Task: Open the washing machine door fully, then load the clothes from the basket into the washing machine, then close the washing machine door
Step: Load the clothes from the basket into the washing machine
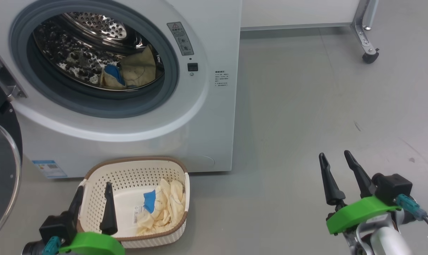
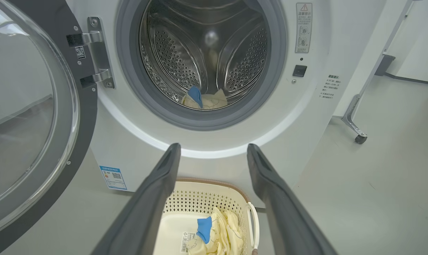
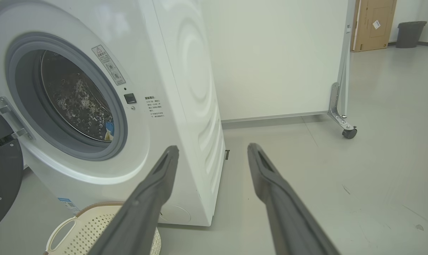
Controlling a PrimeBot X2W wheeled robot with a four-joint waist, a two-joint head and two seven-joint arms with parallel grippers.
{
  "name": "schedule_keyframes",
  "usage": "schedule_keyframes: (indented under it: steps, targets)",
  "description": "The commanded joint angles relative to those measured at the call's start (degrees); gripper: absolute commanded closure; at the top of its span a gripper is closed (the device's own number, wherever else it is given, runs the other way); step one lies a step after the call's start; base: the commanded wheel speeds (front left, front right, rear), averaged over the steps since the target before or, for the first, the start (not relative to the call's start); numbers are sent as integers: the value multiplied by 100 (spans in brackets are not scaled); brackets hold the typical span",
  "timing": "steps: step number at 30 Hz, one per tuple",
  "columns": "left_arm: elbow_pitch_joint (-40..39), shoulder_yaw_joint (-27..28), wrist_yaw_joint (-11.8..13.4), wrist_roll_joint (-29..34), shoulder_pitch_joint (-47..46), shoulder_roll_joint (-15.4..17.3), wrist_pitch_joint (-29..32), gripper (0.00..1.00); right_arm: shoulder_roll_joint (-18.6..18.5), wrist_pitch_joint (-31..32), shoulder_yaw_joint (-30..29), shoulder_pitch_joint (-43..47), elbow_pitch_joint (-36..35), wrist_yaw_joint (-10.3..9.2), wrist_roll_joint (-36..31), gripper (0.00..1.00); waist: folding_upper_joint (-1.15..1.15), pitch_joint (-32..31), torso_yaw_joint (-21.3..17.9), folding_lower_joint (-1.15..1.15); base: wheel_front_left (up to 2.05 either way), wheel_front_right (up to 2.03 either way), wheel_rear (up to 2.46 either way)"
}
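Note:
The white washing machine stands with its black-rimmed glass door swung wide open to the left. One cream garment with a blue patch lies in the steel drum. The cream basket sits on the floor before the machine, holding another cream garment with a blue patch beside a label sticker. My left gripper hovers open and holding nothing over the basket's near left rim. My right gripper is open above bare floor to the right, far from the clothes.
A white partition panel on a metal foot with a black caster stands behind the machine at the right. Grey floor spreads to the right of the machine. A cardboard box and a grey bin stand far off.

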Motion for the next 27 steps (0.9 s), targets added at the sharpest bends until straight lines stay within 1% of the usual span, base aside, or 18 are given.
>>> schedule_keyframes:
  steps: [1, 27]
  targets:
    - [-191, 276, -34, 96, -175, 62, -38, 0, -22, -38, 99, -132, -176, -16, 47, 0, 0, 5, 2, 0, 0, 0, 0]
    - [52, 618, -434, 500, -173, -244, -38, 0, -17, -38, 129, -118, -152, -16, 26, 0, 0, 16, -3, 0, 0, 0, 0]
